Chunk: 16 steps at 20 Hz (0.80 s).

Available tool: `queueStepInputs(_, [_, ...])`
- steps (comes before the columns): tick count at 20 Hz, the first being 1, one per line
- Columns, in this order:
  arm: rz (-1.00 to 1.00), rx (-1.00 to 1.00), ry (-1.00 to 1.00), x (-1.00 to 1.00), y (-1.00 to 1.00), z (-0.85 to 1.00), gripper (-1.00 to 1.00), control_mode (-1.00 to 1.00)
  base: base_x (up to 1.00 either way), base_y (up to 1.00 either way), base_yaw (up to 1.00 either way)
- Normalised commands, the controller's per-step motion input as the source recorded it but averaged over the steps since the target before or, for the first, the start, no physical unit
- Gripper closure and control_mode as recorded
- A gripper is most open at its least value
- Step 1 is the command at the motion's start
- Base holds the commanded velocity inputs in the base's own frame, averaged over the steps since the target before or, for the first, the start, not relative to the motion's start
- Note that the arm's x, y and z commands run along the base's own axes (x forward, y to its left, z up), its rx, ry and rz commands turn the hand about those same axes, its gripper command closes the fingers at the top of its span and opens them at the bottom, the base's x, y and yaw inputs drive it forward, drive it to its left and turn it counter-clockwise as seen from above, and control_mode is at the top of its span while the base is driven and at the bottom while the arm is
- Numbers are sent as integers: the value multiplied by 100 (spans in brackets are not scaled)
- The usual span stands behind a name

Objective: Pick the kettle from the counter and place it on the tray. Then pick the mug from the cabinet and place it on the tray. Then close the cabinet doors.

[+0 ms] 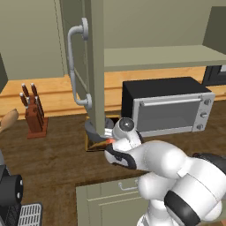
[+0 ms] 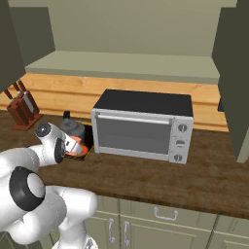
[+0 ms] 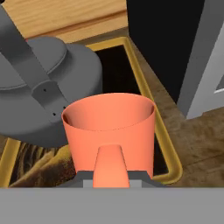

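The orange-red mug [image 3: 109, 131] is close before the hand camera, upright, its loop handle [image 3: 110, 166] facing me. My gripper [image 3: 111, 178] is shut on that handle; the fingers are mostly hidden behind it. The mug [image 2: 78, 145] is low over the right part of the tray [image 3: 168, 144]; I cannot tell whether it touches the floor. The dark-grey kettle [image 3: 48, 87] stands on the tray just left of the mug. From the left base, the gripper [image 1: 109, 142] is at the tray [image 1: 90, 145], behind the open left cabinet door [image 1: 95, 57]. The right door [image 2: 236, 73] is also open.
A black and silver toaster oven [image 2: 141, 126] stands on the dark wood counter [image 2: 160, 180] immediately right of the tray. A knife block [image 1: 33, 117] is to the left. The cabinet shelf [image 2: 126, 65] is overhead. A dark appliance [image 1: 11, 194] sits at the near left.
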Motion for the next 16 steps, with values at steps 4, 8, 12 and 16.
queueStepInputs(4, [0, 0, -10, 30, 3, -31, 100, -100, 0, 0, 0])
queueStepInputs(8, [-2, 0, -11, 32, 1, -29, 100, -100, 0, 0, 0])
queueStepInputs(12, [-5, 0, -2, 27, 1, -22, 100, -100, 0, 0, 0])
queueStepInputs(16, [-9, 0, 5, 9, 11, -9, 100, -100, 0, 0, 0])
